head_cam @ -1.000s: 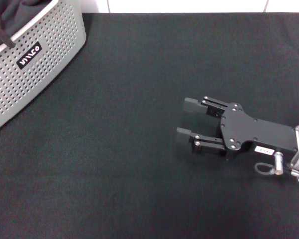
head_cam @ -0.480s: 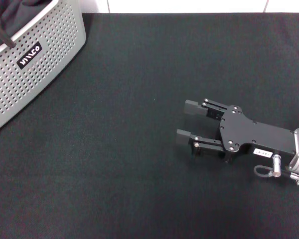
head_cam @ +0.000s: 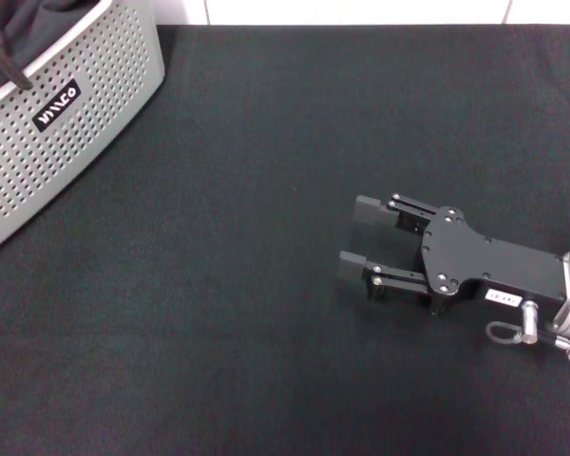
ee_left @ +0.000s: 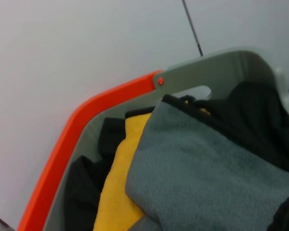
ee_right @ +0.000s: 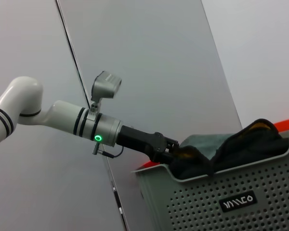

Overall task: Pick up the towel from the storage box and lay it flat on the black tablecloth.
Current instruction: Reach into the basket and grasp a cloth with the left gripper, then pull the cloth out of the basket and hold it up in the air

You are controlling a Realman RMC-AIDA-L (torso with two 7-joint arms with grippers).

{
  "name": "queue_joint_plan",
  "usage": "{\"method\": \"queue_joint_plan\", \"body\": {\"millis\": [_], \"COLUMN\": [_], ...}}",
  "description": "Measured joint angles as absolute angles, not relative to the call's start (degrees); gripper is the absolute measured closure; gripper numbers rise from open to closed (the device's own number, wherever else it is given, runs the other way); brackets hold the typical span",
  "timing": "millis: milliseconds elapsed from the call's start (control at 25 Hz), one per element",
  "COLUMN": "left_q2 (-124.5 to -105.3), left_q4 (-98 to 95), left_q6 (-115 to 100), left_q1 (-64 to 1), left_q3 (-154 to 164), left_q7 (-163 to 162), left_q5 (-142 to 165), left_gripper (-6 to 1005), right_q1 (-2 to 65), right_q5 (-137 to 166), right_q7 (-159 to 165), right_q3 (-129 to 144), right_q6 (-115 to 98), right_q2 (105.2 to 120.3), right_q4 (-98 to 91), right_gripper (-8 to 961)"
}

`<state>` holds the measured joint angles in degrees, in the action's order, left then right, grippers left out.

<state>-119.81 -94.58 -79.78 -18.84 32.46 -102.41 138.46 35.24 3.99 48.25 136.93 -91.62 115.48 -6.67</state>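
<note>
The towel (ee_left: 207,178) lies bunched in the storage box (ee_left: 216,67), grey side up, with its yellow side (ee_left: 118,187) showing beside it and dark fabric around it. In the right wrist view my left gripper (ee_right: 169,150) reaches over the rim of the storage box (ee_right: 202,197) into the heaped cloth, where a grey fold of the towel (ee_right: 207,142) shows. In the head view the storage box (head_cam: 85,114) stands at the far left on the black tablecloth (head_cam: 266,142). My right gripper (head_cam: 358,237) hovers open and empty over the cloth at the right.
Dark fabric (head_cam: 33,24) with a drawstring fills the top of the box. An orange band (ee_left: 82,130) runs along the box's rim. A pale wall stands behind the table.
My right gripper has stayed almost in place, still open. The box has not moved.
</note>
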Motion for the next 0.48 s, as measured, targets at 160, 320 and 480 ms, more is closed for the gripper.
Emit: {"method": "queue_joint_plan", "body": {"millis": [160, 320, 480], "left_q2": [-119.86, -119.88, -119.88], "left_q4": [-94.31, -96.22, -98.76], "left_q6": [-79.52, -79.72, -79.89], "left_q1": [-19.46, -19.0, -17.96], "left_q3": [33.13, 33.14, 33.02], "left_q7": [-104.38, -105.93, -107.8], "left_q5": [138.55, 135.83, 130.84], "left_gripper": [318, 439, 607], "right_q1": [34.51, 33.8, 33.66], "right_q5": [4.01, 3.96, 3.92], "right_q7": [48.25, 48.25, 48.25], "right_q3": [136.93, 136.77, 136.25], "right_q6": [-91.66, -91.75, -91.81], "right_q2": [115.48, 115.48, 115.48], "right_q4": [-6.69, -6.69, -6.68], "right_gripper": [189, 190, 191]}}
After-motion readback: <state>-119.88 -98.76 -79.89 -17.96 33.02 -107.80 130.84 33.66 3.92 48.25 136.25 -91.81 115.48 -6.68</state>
